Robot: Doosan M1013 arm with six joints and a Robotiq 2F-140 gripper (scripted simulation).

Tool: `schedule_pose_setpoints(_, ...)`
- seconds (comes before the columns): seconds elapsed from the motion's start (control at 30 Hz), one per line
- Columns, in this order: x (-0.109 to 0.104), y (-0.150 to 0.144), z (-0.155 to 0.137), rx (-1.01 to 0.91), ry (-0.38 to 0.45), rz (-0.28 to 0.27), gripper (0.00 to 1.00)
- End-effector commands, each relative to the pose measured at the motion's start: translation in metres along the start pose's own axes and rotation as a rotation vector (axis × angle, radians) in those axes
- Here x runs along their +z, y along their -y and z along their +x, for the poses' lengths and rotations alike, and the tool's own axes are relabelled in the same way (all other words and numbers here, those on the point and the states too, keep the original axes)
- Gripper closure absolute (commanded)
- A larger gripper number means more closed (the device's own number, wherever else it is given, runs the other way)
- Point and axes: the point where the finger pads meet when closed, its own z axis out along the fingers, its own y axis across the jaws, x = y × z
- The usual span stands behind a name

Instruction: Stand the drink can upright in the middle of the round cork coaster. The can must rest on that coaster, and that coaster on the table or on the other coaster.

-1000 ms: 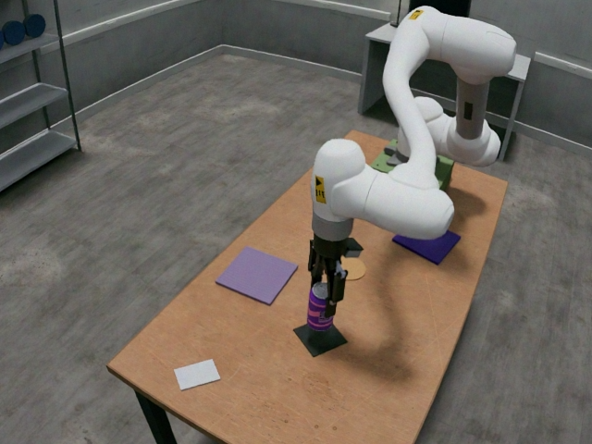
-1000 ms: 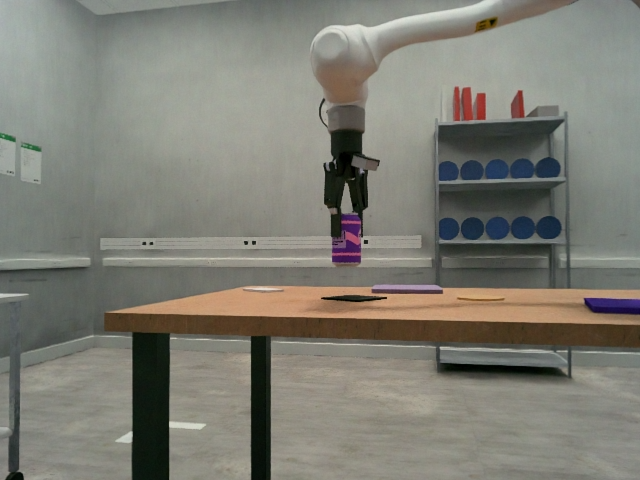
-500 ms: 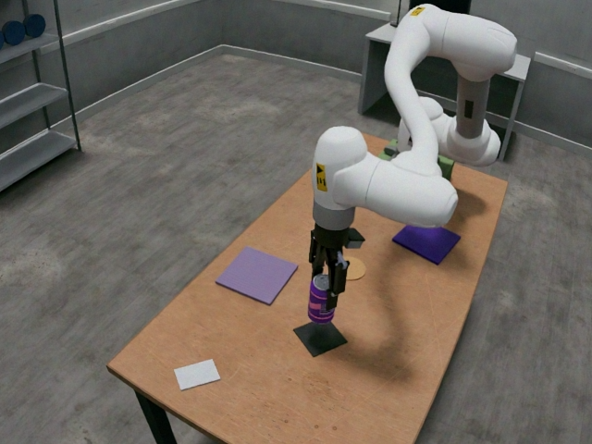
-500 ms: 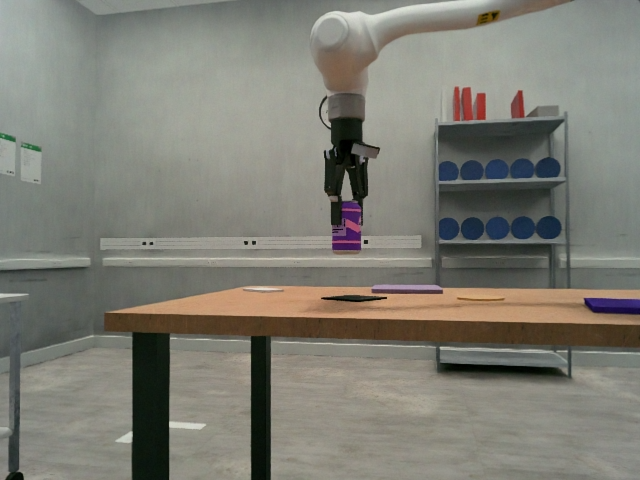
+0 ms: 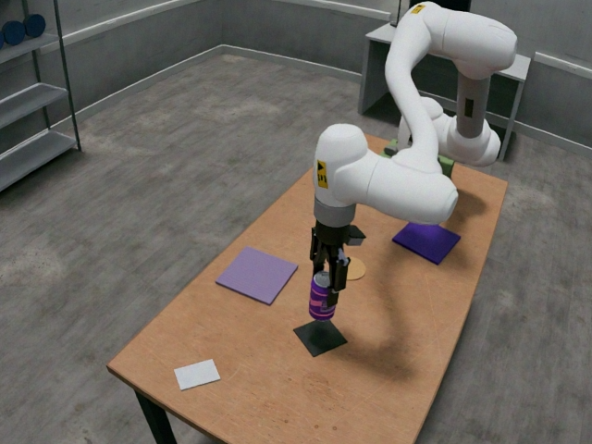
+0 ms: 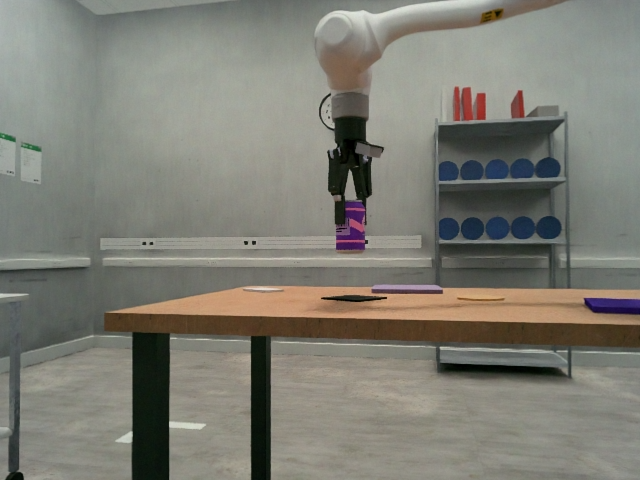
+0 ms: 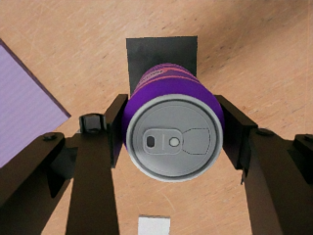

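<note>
gripper (image 5: 328, 287) holds purple can (image 5: 321, 300) above black mat (image 5: 319, 338).
</note>
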Motion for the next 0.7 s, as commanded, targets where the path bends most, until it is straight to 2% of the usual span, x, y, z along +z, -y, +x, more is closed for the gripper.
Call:
schedule_pose_setpoints(0.0, -0.002, 0.004, 0.004, 0.000, 0.001, -0.001, 0.90)
schedule_pose_setpoints(0.33, -0.005, 0.020, 0.019, 0.000, 0.001, -0.001, 0.90)
schedule_pose_setpoints(0.67, -0.010, 0.051, 0.050, 0.000, 0.001, -0.001, 0.90)
